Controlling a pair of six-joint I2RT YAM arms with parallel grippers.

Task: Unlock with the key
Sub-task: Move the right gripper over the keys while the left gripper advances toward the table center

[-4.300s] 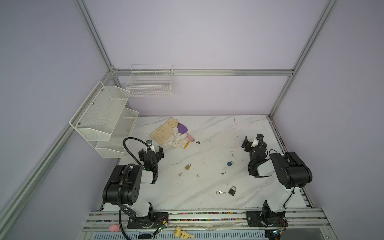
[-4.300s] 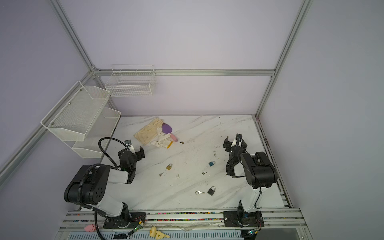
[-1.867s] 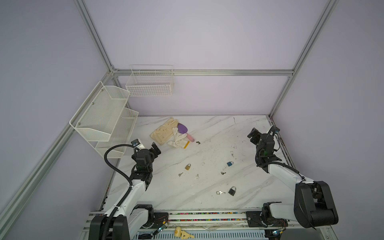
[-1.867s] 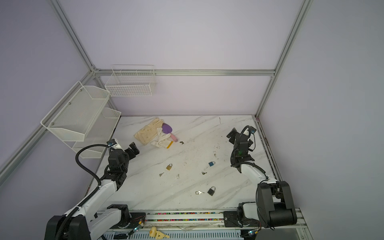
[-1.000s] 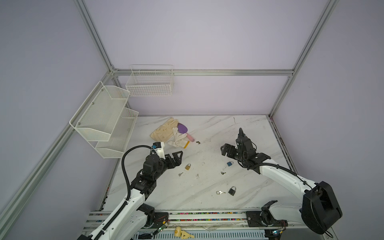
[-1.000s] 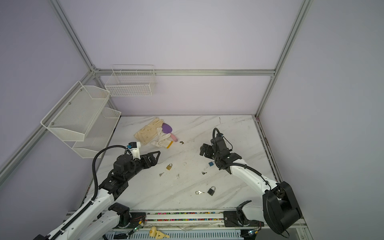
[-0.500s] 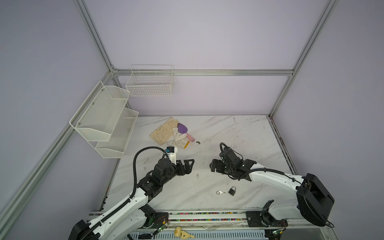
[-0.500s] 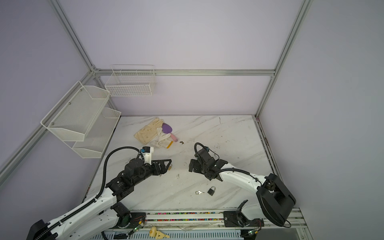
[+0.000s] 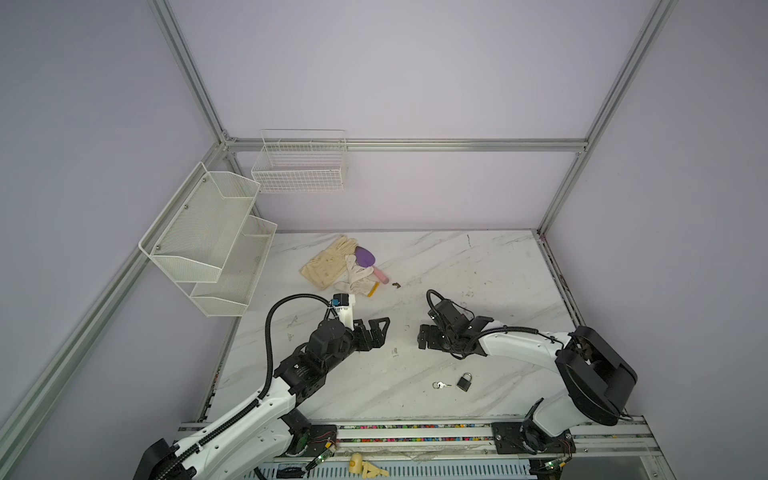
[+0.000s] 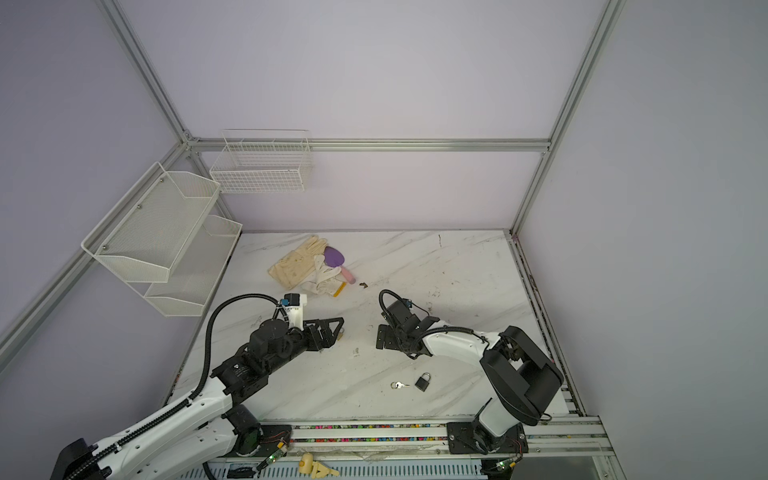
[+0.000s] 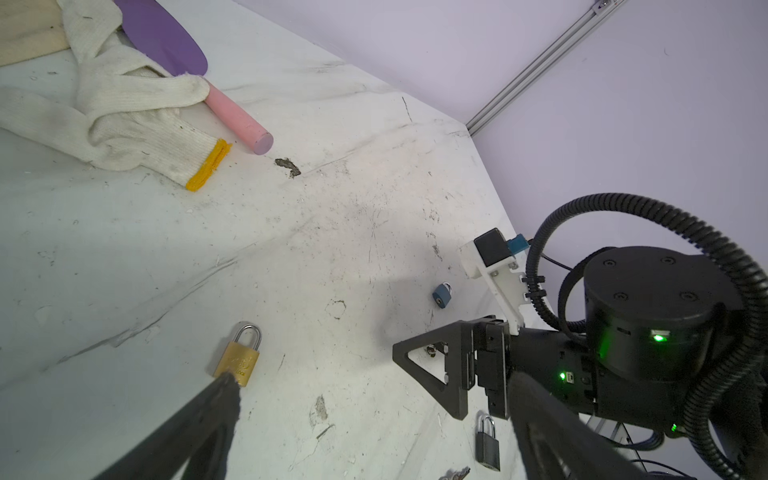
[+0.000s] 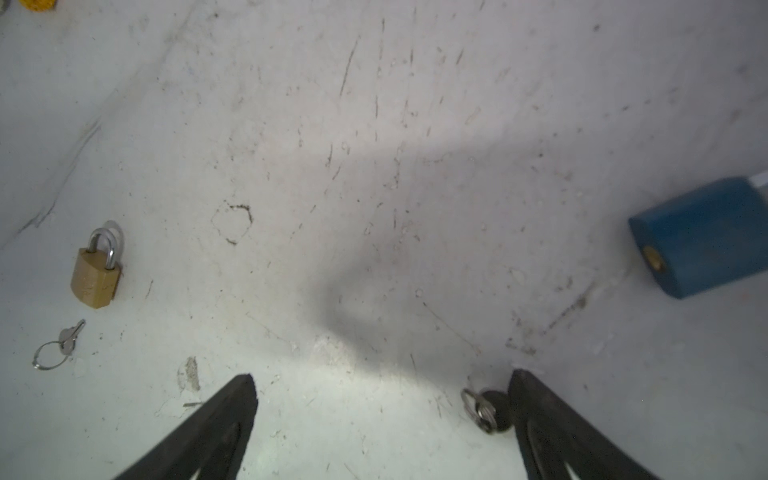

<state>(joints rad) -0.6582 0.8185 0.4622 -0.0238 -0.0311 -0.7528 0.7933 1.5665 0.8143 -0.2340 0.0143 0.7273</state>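
Near brass padlock [image 11: 237,359] | left end effector [image 9: 376,332] spread, empty | right end effector [image 12: 381,378] spread, key [image 12: 484,409] beside fingertip [image 12: 530,401]

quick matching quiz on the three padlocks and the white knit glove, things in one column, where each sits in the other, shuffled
Things
1 brass padlock
2 blue padlock
3 black padlock
4 white knit glove

Places
a closest to the front edge of the table
b draped partly over the pink handle
c at a fingertip of the left hand
d keyhole end showing in the right wrist view

Pairs: 1-c, 2-d, 3-a, 4-b
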